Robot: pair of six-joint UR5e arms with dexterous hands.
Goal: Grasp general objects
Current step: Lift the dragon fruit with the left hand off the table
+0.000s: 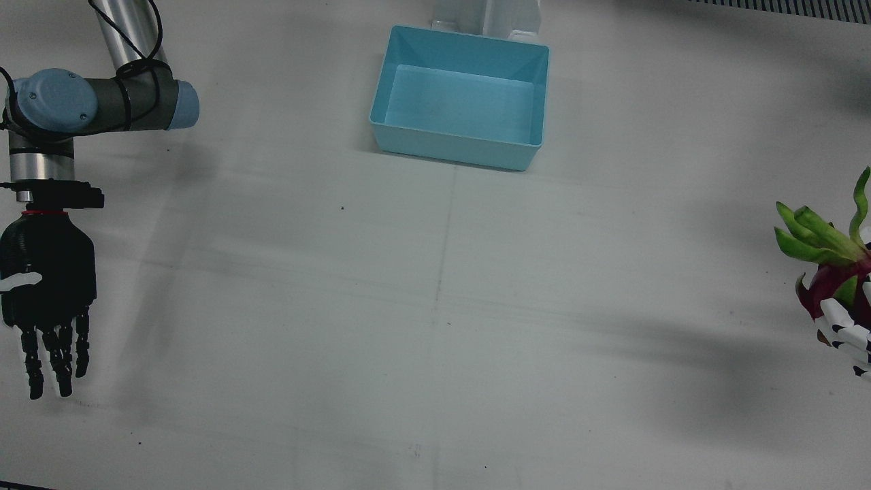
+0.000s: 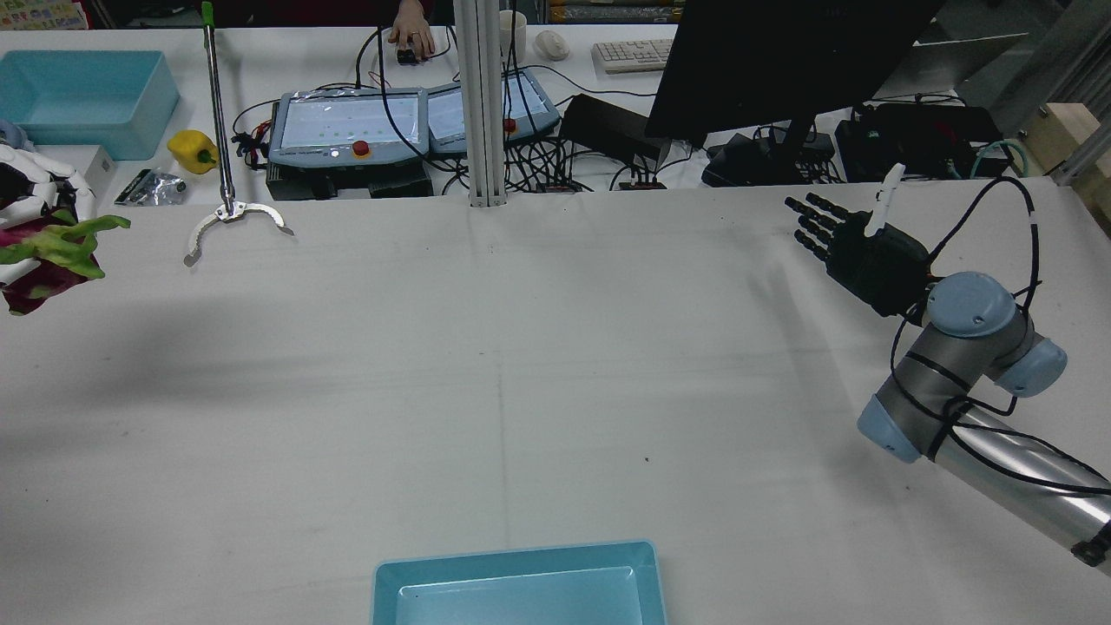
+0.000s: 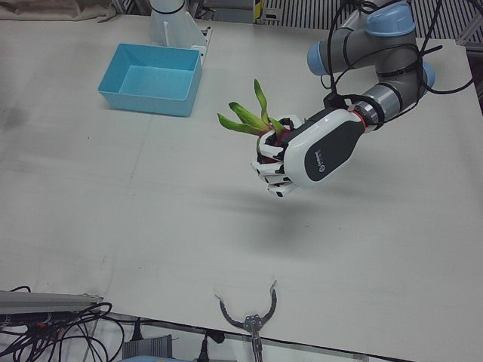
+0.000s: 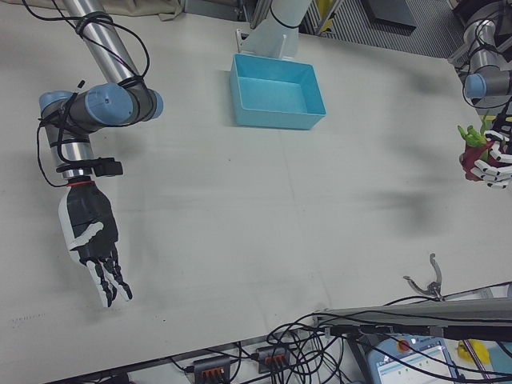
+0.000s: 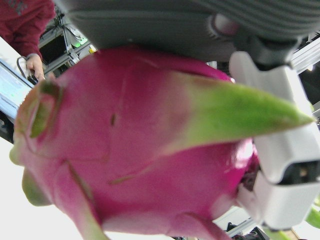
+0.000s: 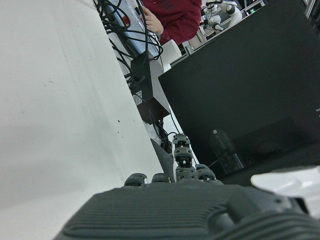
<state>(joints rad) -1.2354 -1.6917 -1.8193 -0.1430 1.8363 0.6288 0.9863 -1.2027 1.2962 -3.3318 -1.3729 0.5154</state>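
Left hand (image 3: 302, 154): white, fingers curled tightly around the dragon fruit (image 3: 268, 136), raised clear of the table (image 3: 151, 226).
Dragon fruit: magenta body pressed into the palm, green leaf tips sticking out toward the blue bin (image 3: 151, 78), which sits well apart.
Right hand (image 1: 46, 292): black, fingers straight and spread, holding nothing, above the table's opposite side.

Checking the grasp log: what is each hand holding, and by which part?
The left hand holds the dragon fruit around its pink body, green leafy tips sticking out, lifted off the table. The right hand is open and holds nothing.
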